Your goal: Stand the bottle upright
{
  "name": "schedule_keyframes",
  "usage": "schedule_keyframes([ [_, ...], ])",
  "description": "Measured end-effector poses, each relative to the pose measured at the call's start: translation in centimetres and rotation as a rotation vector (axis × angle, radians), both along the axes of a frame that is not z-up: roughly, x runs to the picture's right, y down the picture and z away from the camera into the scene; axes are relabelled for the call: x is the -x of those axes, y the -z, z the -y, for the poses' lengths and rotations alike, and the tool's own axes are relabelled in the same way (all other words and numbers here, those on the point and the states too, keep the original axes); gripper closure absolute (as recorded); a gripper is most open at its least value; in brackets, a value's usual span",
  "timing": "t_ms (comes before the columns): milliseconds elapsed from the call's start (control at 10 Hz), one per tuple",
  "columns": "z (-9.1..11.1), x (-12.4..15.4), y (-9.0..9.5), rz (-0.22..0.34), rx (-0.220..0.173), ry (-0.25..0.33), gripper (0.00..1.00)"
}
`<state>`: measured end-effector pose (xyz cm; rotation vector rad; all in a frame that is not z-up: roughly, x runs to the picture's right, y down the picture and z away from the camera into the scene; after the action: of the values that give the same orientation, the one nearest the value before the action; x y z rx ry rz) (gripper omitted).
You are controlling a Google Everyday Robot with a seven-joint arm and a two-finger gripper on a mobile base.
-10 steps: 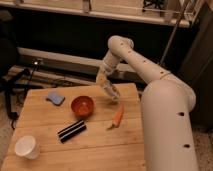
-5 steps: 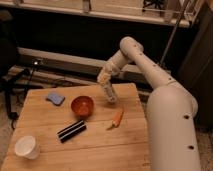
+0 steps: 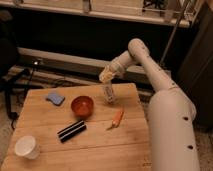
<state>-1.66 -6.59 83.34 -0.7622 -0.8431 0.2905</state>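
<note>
Camera view: jaws of the gripper (image 3: 106, 79) clamp the small whitish translucent plastic bottle (image 3: 108, 92), nearly upright near the wooden desk's (image 3: 100, 145) far edge, between red round bowl (image 3: 82, 105) and orange carrot (image 3: 117, 117).

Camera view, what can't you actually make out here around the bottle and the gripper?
- Gripper, above the table's far edge: the blur merges it with the bottle, so its grip cannot be read.
- Bottle: whether its base rests on the wooden table or hangs just above is too blurred to tell; label unreadable.
- Black object near the red bowl: unclear what it is.
</note>
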Motion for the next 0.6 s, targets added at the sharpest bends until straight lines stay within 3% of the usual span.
schedule_keyframes([
  [400,-0.4,-0.3,1.1,0.147,-0.023,0.009,1.0],
  [500,-0.5,-0.4,1.2,0.168,-0.034,0.017,0.98],
  [600,-0.7,-0.5,1.1,0.187,-0.054,0.032,0.88],
])
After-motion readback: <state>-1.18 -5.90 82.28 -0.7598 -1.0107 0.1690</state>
